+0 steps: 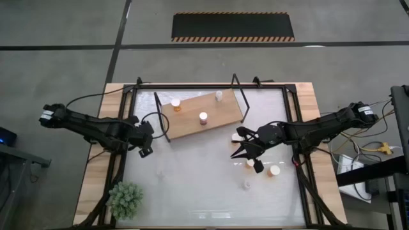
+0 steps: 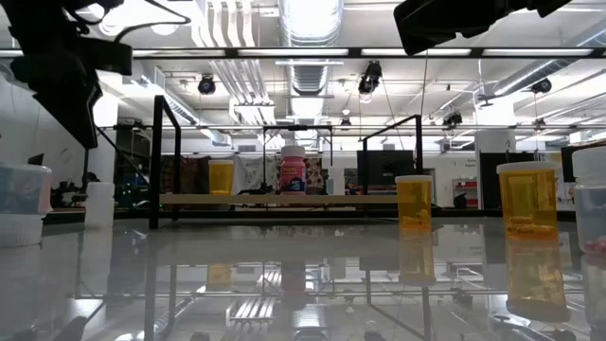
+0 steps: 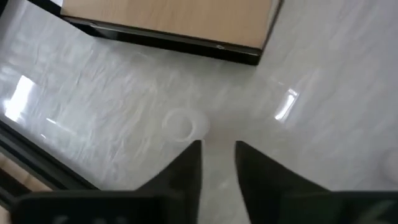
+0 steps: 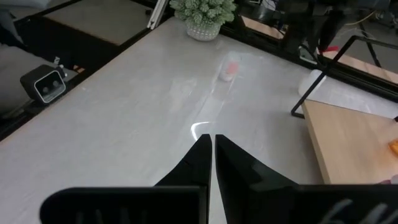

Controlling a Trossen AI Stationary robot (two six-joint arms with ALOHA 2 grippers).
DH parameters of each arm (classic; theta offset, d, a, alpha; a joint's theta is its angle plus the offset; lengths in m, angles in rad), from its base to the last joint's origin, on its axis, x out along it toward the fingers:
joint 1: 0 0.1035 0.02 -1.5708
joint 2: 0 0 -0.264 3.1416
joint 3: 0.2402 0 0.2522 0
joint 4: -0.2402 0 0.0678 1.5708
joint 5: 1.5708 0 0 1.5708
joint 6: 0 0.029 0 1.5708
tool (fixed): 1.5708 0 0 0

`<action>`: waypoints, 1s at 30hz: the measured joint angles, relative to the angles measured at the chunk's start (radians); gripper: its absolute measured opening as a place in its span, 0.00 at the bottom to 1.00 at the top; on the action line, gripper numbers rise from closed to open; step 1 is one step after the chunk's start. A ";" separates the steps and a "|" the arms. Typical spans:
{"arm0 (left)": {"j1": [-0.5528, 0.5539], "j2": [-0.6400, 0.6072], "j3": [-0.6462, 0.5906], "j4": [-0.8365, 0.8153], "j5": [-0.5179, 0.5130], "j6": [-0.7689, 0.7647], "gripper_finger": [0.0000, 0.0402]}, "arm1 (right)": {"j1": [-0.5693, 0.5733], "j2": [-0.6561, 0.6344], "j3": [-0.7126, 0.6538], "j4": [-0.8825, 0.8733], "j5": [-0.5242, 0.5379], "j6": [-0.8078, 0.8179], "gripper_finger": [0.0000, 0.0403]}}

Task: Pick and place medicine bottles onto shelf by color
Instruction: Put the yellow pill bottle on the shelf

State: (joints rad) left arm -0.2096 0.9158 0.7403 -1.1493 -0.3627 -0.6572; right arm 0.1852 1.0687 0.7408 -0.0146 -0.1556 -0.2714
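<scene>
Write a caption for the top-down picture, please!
Three bottles stand on the shelf; the right hand hovers near more.

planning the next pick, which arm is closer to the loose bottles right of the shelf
Right: its end effector hovers beside the orange bottles near the shelf. The left end effector is opening across the table.

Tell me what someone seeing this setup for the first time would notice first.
Probably the wooden shelf lying at an angle on the far half of the table, with three small bottles on it: an orange bottle, a pink bottle and a pale bottle. Next, the right gripper reaching in just off the shelf's right end, with more loose bottles nearby. The left gripper is moving over the table's left part.
</scene>
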 joint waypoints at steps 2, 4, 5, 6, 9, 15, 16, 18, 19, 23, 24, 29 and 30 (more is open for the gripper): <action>0.029 -0.001 -0.021 0.027 0.003 0.047 0.29 | 0.000 0.000 -0.004 -0.001 0.000 0.000 0.03; 0.053 0.001 -0.039 0.050 0.006 0.103 0.38 | 0.000 0.000 -0.007 -0.002 0.000 0.000 0.03; 0.064 0.005 -0.044 0.055 0.007 0.130 0.42 | 0.000 0.000 -0.008 -0.002 0.000 0.001 0.03; 0.072 0.007 -0.050 0.062 0.016 0.163 0.45 | 0.000 0.000 -0.009 -0.002 0.000 0.001 0.03; 0.089 0.015 -0.056 0.077 0.035 0.234 0.53 | 0.000 0.000 -0.015 -0.003 -0.001 0.001 0.03; 0.122 0.044 -0.058 0.094 0.022 0.207 0.55 | 0.000 0.000 -0.021 -0.002 -0.001 -0.004 0.03; 0.128 0.051 -0.058 0.094 0.013 0.189 0.55 | 0.000 0.000 -0.023 -0.002 -0.001 -0.008 0.03; 0.139 0.069 -0.062 0.101 -0.005 0.156 0.54 | 0.000 0.000 -0.026 -0.003 -0.001 -0.013 0.03; 0.142 0.081 -0.064 0.102 -0.012 0.144 0.54 | 0.000 0.000 -0.027 -0.003 -0.001 -0.014 0.03; 0.145 0.121 -0.076 0.127 -0.013 0.141 0.54 | 0.000 0.000 -0.035 -0.004 -0.001 -0.016 0.03; 0.146 0.134 -0.076 0.133 -0.013 0.140 0.53 | 0.000 0.000 -0.037 -0.006 -0.001 -0.016 0.03; 0.154 0.200 -0.076 0.135 -0.013 0.140 0.53 | 0.000 0.000 -0.042 -0.016 -0.001 -0.017 0.03; 0.158 0.213 -0.076 0.139 -0.013 0.140 0.53 | 0.000 0.000 -0.042 -0.019 -0.001 -0.018 0.03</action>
State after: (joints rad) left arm -0.0517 1.1290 0.6640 -1.0107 -0.3759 -0.5171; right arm 0.1852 1.0691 0.6985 -0.0333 -0.1562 -0.2897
